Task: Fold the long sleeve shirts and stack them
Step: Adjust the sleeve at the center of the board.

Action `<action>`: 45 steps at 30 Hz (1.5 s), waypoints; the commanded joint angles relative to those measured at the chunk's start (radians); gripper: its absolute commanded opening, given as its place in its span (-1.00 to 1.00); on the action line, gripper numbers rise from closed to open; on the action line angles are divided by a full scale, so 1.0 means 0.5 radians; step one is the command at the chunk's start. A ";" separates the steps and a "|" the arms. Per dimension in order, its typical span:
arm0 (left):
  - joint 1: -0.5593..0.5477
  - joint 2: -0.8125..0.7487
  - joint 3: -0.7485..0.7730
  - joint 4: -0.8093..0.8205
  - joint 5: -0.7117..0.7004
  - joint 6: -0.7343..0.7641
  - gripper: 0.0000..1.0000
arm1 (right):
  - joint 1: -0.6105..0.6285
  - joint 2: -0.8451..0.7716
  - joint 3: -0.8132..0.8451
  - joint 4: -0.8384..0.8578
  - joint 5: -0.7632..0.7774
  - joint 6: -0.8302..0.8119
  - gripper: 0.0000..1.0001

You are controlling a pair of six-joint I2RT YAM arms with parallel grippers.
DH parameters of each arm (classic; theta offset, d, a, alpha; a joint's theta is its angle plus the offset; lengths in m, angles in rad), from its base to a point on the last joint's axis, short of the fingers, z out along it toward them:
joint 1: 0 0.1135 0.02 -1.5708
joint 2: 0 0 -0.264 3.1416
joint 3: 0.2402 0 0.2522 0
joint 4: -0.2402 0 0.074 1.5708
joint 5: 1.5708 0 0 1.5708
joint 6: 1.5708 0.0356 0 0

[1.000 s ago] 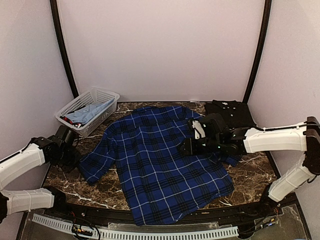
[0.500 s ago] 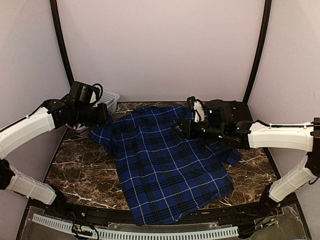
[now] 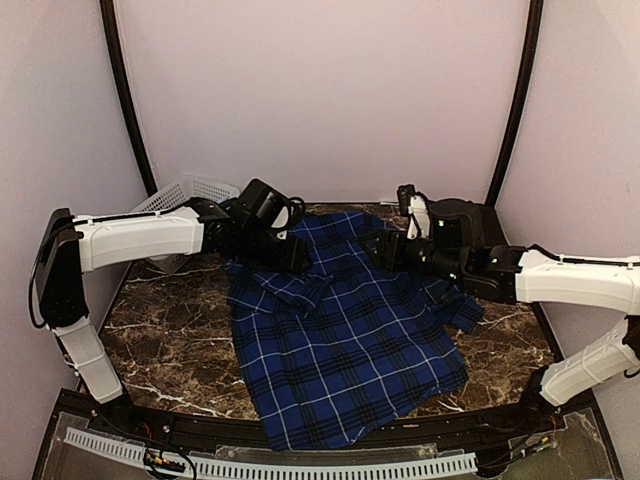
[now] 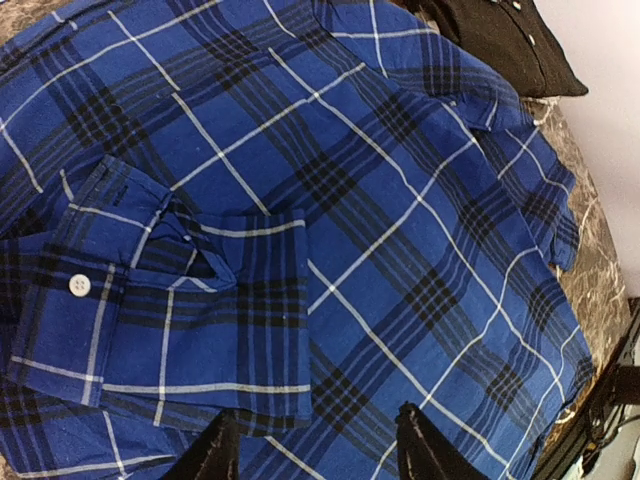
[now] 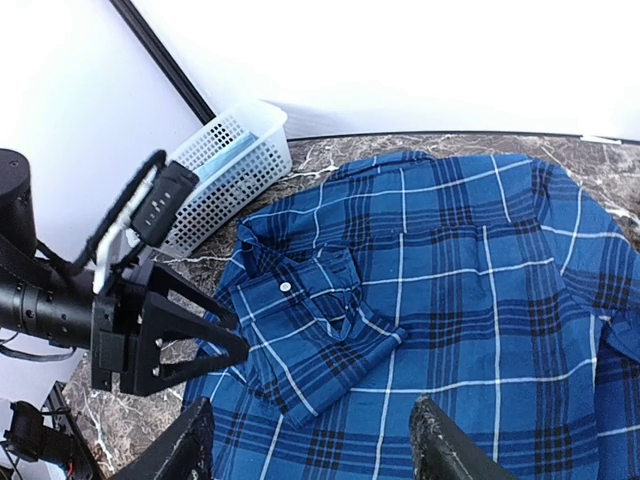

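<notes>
The plaid shirt [image 3: 340, 340] lies spread over the middle of the bench [image 3: 150, 330], reaching from its far edge to just past its near edge. The black shirt [image 3: 478, 212] sits at the far right corner.

The step in hand looks like folding in the left sleeve [image 4: 150, 300], whose cuff now rests on the shirt's body. The left fingers [image 4: 215, 452] are spread with nothing between them, just above the cloth, so the release seems done. To finish well, they should rise straight up so no fold snags. It is also worth checking that the sleeve lies flat inside the shirt's left side.

The right fingers [image 5: 190, 440] are also spread and empty, over the shirt's far right part. The other sleeve is probably theirs, best taken near the cuff.

0.5 s ago the left arm was by the basket [image 3: 170, 195] at the far left corner, with the sleeve drawn out. 1 s ago it sat low at the left edge. The right arm has drifted slightly toward the far edge.
</notes>
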 commanded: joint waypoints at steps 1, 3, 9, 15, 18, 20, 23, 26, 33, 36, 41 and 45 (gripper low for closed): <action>0.021 -0.119 0.049 -0.065 -0.202 -0.044 0.08 | -0.013 -0.043 -0.049 0.021 0.040 -0.023 0.29; 0.063 -0.121 0.032 -0.156 -0.289 -0.121 0.08 | -0.013 -0.035 -0.049 0.018 0.015 -0.027 0.31; 0.329 -0.117 -0.168 -0.185 -0.168 -0.359 -0.05 | -0.013 -0.006 -0.030 0.012 -0.061 -0.035 0.34; 0.481 -0.023 -0.299 -0.043 0.026 -0.422 -0.07 | -0.010 -0.011 -0.039 0.008 -0.084 -0.035 0.35; 0.502 0.047 -0.292 -0.037 0.018 -0.452 -0.07 | -0.011 -0.014 -0.043 0.001 -0.090 -0.035 0.36; 0.514 0.087 -0.302 0.003 0.026 -0.461 -0.07 | -0.012 -0.021 -0.052 0.003 -0.092 -0.031 0.36; 0.521 0.161 -0.296 0.057 0.057 -0.467 -0.07 | -0.013 -0.032 -0.064 0.009 -0.096 -0.027 0.36; 0.526 0.217 -0.267 0.043 0.025 -0.481 -0.07 | -0.013 -0.037 -0.068 0.004 -0.092 -0.029 0.36; 0.531 0.238 -0.274 0.030 -0.066 -0.530 -0.03 | -0.012 -0.057 -0.089 0.003 -0.082 -0.030 0.37; 0.531 0.243 -0.280 0.038 -0.068 -0.543 -0.02 | -0.011 -0.060 -0.094 0.009 -0.083 -0.029 0.37; 0.540 0.255 -0.283 0.062 -0.119 -0.567 0.02 | -0.010 -0.063 -0.098 0.021 -0.086 -0.024 0.37; 0.545 0.291 -0.266 0.126 -0.032 -0.565 0.03 | -0.012 -0.071 -0.109 0.033 -0.080 -0.015 0.37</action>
